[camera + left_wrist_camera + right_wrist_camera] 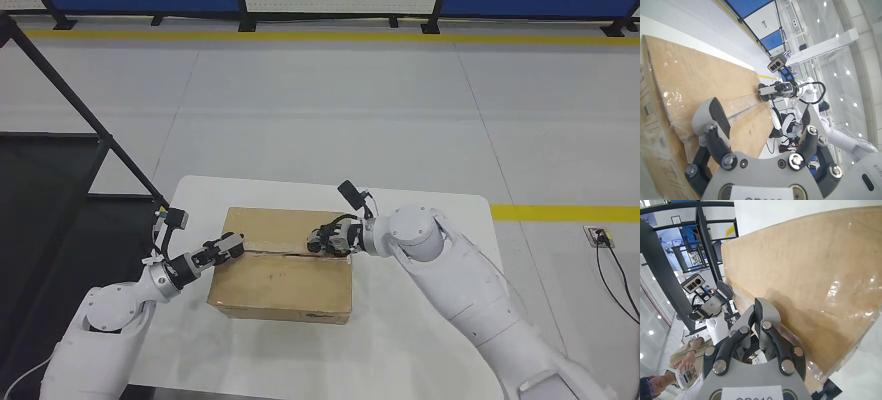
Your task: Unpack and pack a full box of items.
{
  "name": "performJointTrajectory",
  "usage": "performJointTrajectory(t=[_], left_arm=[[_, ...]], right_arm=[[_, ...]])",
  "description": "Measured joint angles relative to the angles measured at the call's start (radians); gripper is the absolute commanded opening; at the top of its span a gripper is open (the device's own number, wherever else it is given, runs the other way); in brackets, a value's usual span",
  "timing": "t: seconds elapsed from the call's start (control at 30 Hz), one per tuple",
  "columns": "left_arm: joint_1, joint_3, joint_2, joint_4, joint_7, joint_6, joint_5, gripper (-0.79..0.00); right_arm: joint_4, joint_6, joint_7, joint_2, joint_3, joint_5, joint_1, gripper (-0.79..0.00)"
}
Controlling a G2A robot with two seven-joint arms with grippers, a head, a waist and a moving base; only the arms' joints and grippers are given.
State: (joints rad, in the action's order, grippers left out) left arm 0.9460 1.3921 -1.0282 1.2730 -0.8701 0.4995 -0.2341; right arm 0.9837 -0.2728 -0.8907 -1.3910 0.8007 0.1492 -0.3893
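- Table [420, 330]: white, with the box mid-table and its long side facing the robot.
- Box [280, 275]: brown cardboard, top flaps closed. Clear tape runs along the centre seam and down over the ends.
- Left gripper [761, 106]: at the left end of the seam, spread wide with nothing between the fingers. One finger [719, 115] is over the taped seam; can't tell if it touches.
- Right gripper [756, 308]: at the right end of the same seam, pads pressed together with nothing visible between them. Its tip is over the lid, in from the box's right edge.
- The two grippers face each other across the lid, well apart.
- Yellow floor line [300, 36]: runs along the far side of the grey floor beyond the table.
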Motion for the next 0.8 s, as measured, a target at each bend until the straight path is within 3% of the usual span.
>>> performJointTrajectory(t=[0.33,0.8], left_arm=[[-0.005,-0.004,0.002,0.002,0.004,0.000,-0.002,0.000],[0.035,0.064,0.015,-0.003,0.031,0.025,-0.047,0.000]], right_arm=[[0.009,0.091,-0.034,0.002,-0.010,-0.064,-0.013,-0.785],[0.021,0.050,0.069,-0.030,-0.040,-0.075,-0.022,-0.785]])
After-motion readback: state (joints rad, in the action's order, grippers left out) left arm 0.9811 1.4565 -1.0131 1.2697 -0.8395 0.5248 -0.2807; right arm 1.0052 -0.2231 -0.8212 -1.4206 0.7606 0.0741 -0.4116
